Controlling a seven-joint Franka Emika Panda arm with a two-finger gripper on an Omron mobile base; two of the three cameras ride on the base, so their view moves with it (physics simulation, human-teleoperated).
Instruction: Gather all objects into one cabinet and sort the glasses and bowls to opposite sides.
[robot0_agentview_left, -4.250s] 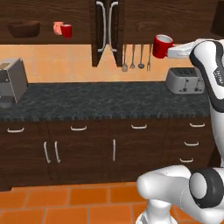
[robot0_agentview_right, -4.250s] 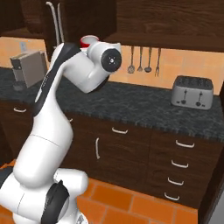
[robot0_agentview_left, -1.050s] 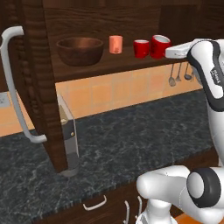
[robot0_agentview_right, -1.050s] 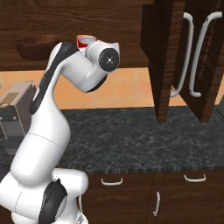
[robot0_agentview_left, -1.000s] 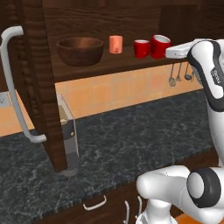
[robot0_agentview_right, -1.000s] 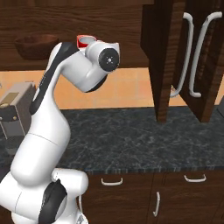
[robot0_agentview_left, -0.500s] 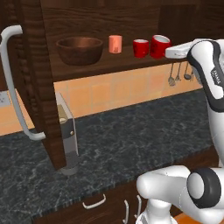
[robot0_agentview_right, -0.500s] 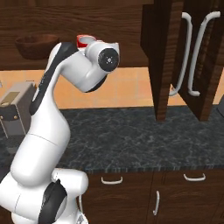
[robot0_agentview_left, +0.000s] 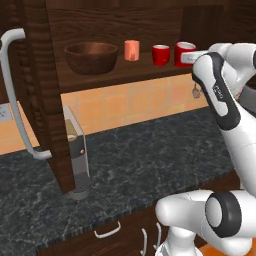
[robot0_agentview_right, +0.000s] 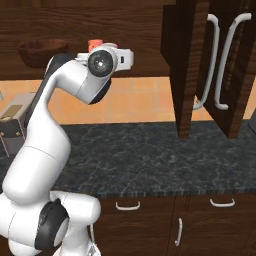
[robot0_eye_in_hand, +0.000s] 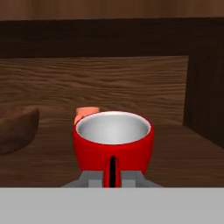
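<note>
My gripper (robot0_agentview_left: 187, 56) is shut on a glossy red cup (robot0_agentview_left: 183, 50), holding it at shelf level inside the open dark wood cabinet (robot0_agentview_left: 111, 22). In the hand view this red cup (robot0_eye_in_hand: 113, 141) sits right before the fingertips (robot0_eye_in_hand: 111, 171), its white inside showing. On the shelf to its left stand a second red cup (robot0_agentview_left: 160, 54), the salmon-pink cup (robot0_agentview_left: 131, 50) and the wide brown wooden bowl (robot0_agentview_left: 90, 57). The salmon-pink cup (robot0_eye_in_hand: 85, 112) peeks out behind the held one, and the bowl (robot0_eye_in_hand: 15, 130) lies at the left edge. I cannot tell whether the held cup touches the shelf.
The cabinet's open door with its curved white handle (robot0_agentview_left: 15, 95) juts toward me at the left. A grey coffee machine (robot0_agentview_left: 74, 151) stands on the dark stone counter (robot0_agentview_left: 150, 160) below it. To the right hang other cabinet doors with white handles (robot0_agentview_right: 218, 65).
Over the last seconds the base drove up to the open cabinet, so the whole scene grew and shifted. In the last second the arm swings left and turns; the red cup stays in the gripper.
</note>
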